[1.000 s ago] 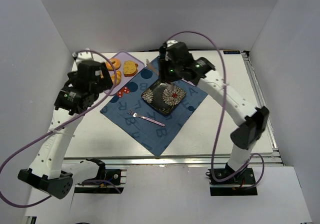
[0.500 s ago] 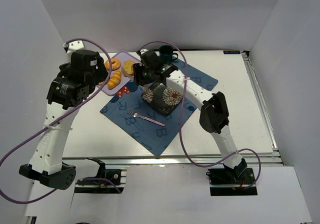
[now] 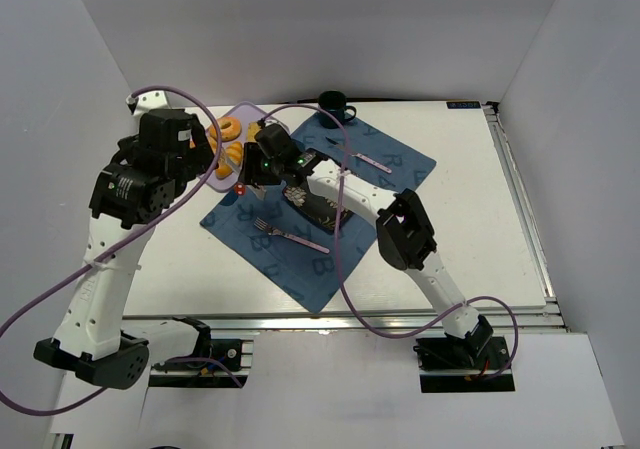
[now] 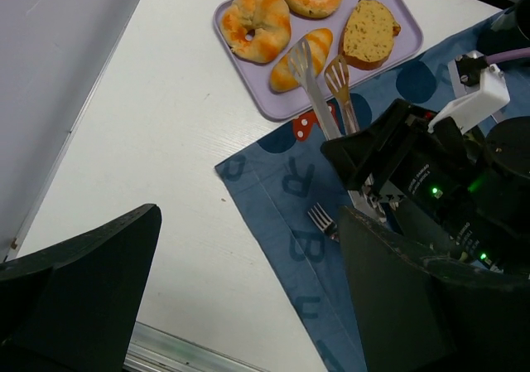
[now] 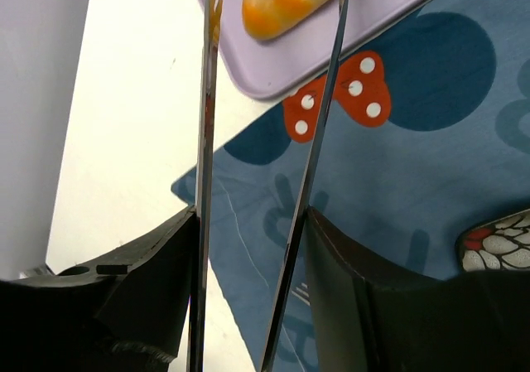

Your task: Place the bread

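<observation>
Two blades of the tongs [image 4: 319,99] straddle the croissant [image 4: 300,57] on the lavender tray [image 4: 252,90]. The right end effector [image 5: 252,223] pinches the tongs only partway, probably ready to nip it. The left end effector [image 4: 248,223] hangs spread and empty.

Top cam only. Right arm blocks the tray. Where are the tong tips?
Observer: The tongs are at the croissant on the purple tray. One tip is over it, the other beside it, toward the toast.
Operator: Pinched shut?
Observer: No. The right wrist view shows the blades apart in the right tool, with the croissant's end between them.
Operator: Left tool?
Observer: The left tool is open, with nothing between its fingers.
</observation>
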### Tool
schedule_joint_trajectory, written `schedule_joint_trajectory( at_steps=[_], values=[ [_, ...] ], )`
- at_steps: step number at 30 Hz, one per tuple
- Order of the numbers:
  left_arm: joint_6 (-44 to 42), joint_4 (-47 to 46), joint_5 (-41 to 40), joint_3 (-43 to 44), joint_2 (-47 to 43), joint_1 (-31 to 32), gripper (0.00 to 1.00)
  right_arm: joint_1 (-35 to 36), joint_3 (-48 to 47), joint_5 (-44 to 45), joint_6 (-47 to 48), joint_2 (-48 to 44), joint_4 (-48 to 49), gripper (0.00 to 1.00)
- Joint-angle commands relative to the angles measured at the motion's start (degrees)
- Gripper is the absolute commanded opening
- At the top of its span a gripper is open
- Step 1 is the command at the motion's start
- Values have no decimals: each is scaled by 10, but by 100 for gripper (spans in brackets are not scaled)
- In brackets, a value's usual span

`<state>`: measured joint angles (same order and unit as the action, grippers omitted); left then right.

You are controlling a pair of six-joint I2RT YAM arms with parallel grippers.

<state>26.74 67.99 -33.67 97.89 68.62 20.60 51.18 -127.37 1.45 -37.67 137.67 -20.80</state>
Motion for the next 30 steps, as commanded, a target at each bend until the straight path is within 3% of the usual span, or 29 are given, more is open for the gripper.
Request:
schedule_joint_trajectory(
  at_steps=[1,8,22,25,26,30],
  values=[
    [-6,6,9,-9,-21,2,98,-2,-30,34,-43,7,51,57],
    [-11,10,6,-18,-38,2,98,2,-38,61,-69,26,53,57],
    [-17,5,5,-48,-57,2,98,3,-43,-9,-89,70,91,55],
    [-18,4,4,-53,-60,1,98,3,-44,-29,-96,73,96,43],
    [-18,5,3,-54,-60,2,98,3,-44,-32,-96,72,97,34],
    [-17,6,-3,-60,-62,2,98,2,-42,-40,-97,58,106,20]
  ],
)
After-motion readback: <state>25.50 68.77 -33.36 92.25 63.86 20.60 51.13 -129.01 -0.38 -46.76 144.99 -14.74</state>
